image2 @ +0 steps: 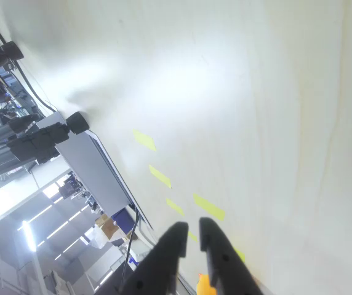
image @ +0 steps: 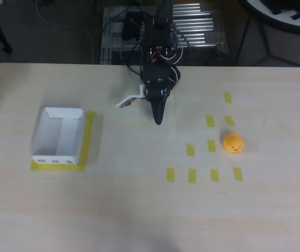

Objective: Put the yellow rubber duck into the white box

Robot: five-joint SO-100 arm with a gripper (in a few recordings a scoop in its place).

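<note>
Since the yellow rubber duck (image: 233, 143) sits untouched on the surface (image: 139, 210), at the right of the overhead view among short yellow tape strips (image: 211, 146), the task looks barely begun. Near the arm's base, the pincer (image: 158, 118) carries nothing; in the wrist view its dark fingers (image2: 175, 241) stand close together with a slim gap. Far to the left, the white box (image: 59, 136) rests on its yellow tape border, holding nothing. Reaching, gripping, carrying and dropping the duck all seem left to do.
</note>
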